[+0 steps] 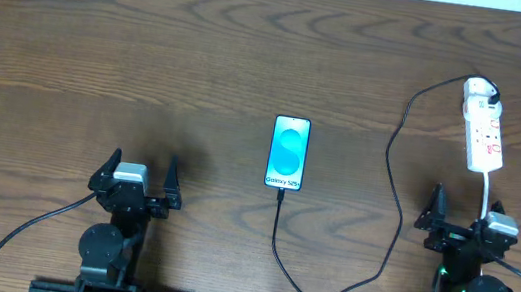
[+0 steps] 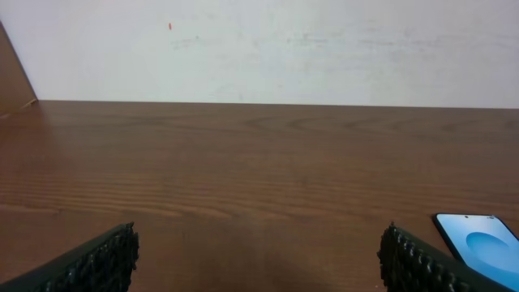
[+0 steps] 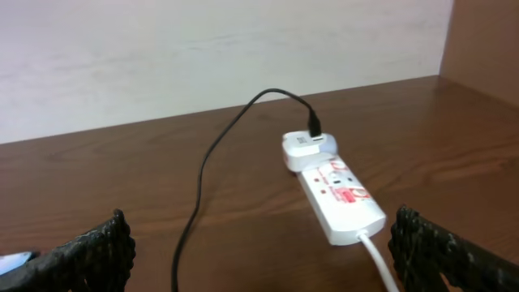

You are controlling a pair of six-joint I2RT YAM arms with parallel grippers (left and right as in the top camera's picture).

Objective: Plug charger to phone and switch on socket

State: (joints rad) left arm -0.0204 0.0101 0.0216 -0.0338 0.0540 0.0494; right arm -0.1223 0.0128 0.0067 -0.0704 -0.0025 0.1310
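The phone [image 1: 288, 152] lies face up mid-table, its blue screen lit; its corner shows in the left wrist view [image 2: 478, 242]. The charger, a thin black cable [image 1: 394, 189], runs from the phone's near edge, loops toward the front and climbs to a white plug [image 1: 478, 91] in the far end of the socket [image 1: 485, 135]. The cable's tip touches the phone's edge. In the right wrist view the socket [image 3: 340, 195], the plug [image 3: 302, 149] and the cable [image 3: 204, 174] lie ahead. My left gripper [image 1: 144, 164] [image 2: 258, 259] and right gripper [image 1: 462, 207] [image 3: 261, 251] are both open and hold nothing.
The socket's white cord [image 1: 488, 191] [image 3: 379, 261] runs back past my right gripper. Thicker black robot cables [image 1: 27, 231] trail off at the front corners. A pale wall [image 2: 259, 49] borders the table's far edge, and a wooden side panel [image 3: 486, 36] stands at the right.
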